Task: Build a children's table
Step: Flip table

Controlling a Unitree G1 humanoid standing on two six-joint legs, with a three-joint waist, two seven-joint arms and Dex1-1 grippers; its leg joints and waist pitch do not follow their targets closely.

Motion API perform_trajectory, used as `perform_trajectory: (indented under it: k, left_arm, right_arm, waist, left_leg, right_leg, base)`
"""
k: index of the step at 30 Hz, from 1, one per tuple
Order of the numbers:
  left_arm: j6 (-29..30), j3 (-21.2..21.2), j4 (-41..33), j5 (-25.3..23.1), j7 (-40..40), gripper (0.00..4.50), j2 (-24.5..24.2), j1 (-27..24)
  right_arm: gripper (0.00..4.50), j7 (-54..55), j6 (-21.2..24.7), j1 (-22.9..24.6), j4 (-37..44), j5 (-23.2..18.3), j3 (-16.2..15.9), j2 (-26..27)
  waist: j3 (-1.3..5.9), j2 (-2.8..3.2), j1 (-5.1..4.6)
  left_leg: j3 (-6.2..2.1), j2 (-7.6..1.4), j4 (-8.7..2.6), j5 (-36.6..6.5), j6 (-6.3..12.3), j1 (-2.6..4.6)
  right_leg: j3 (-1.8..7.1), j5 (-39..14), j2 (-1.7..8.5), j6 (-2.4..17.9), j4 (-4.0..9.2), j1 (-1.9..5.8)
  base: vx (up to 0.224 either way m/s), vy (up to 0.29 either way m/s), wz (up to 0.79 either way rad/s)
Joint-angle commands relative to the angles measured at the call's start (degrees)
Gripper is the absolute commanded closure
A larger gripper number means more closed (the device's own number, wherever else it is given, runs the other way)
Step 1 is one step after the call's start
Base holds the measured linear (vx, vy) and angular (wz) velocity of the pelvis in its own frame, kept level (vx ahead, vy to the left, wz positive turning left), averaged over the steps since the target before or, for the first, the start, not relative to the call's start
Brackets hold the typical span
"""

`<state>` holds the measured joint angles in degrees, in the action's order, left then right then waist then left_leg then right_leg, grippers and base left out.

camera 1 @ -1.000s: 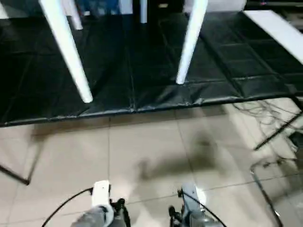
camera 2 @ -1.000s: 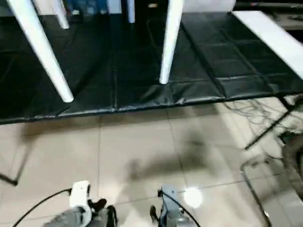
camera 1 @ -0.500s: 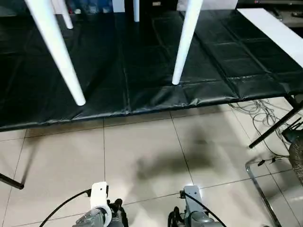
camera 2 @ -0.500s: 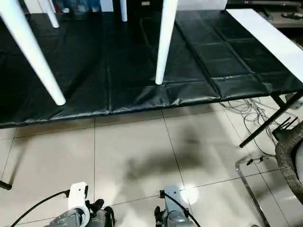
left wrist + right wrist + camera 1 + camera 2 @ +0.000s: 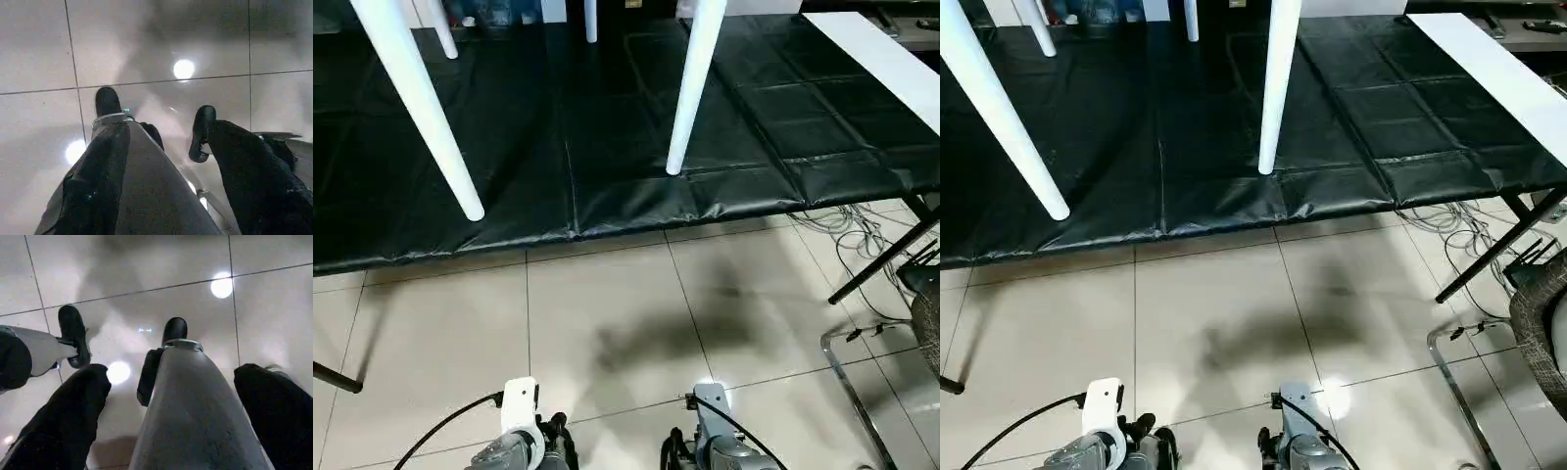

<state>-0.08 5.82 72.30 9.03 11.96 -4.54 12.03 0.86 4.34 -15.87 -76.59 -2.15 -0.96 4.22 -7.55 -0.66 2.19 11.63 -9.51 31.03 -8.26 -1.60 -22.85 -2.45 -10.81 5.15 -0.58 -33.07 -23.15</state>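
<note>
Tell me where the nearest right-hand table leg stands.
In the left eye view, that leg stands on the black work table, its foot near the front edge, right of the slanted leg.

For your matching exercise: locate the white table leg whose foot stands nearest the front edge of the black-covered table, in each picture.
Left eye view: upper middle, foot on the cover, leg.
Right eye view: upper middle, slightly further left.
Left wrist view: floor tiles, no leg.
Right wrist view: floor tiles, no leg.
Shared landmark: black table's front edge.
</note>
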Motion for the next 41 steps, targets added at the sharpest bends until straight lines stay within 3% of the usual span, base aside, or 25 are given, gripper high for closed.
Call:
perform_trajectory:
  k: [1,8,19,33,41]
  left_arm:
    - [0.95,-0.07,1.94,-0.44,-0.45,1.57,0.46,-1.3]
    - [0.95,-0.07,1.94,-0.44,-0.45,1.57,0.46,-1.3]
    - [0.95,-0.07,1.94,-0.44,-0.45,1.57,0.46,-1.3]
    - [0.95,-0.07,1.94,-0.44,-0.45,1.57,0.46,-1.3]
    - [0.95,-0.07,1.94,-0.44,-0.45,1.57,0.46,-1.3]
  right_arm:
    - [0.0,0.2,1.01,1.28,-1.12,-0.44,0.21,-0.18]
    - [0.0,0.2,1.01,1.28,-1.12,-0.44,0.21,-0.18]
    - [0.0,0.2,1.01,1.28,-1.12,-0.44,0.21,-0.18]
    - [0.0,0.2,1.01,1.28,-1.12,-0.44,0.21,-0.18]
    - [0.0,0.2,1.01,1.28,-1.12,-0.44,0.21,-0.18]
  waist:
    - [2.2,0.86,0.16]
    - [2.35,0.84,0.13]
    - [2.07,0.87,0.1]
    - [2.14,0.88,0.11]
    - [1.99,0.86,0.07]
  left_leg:
    - [-2.4,-4.55,-4.59,-27.36,-1.37,2.04]
    - [-2.14,-4.54,-4.55,-24.91,-0.29,1.8]
    - [-2.33,-4.58,-4.77,-27.39,-1.22,1.89]
    - [-2.15,-4.65,-4.8,-25.41,-0.47,1.75]
    - [-2.24,-4.67,-4.91,-27.16,-1.17,1.87]
  right_leg:
    - [3.02,-18.26,4.26,10.74,4.88,0.64]
    - [2.94,-13.86,4.11,11.82,4.5,0.87]
    - [3.07,-18.13,4.26,10.8,4.96,0.55]
    - [3.06,-15.12,4.2,11.49,4.75,0.69]
    - [3.16,-17.64,4.26,10.86,5.03,0.46]
  base:
    - [0.0,0.0,0.0]
    - [0.0,0.0,0.0]
    - [0.0,0.0,0.0]
    - [0.0,0.0,0.0]
    - [0.0,0.0,0.0]
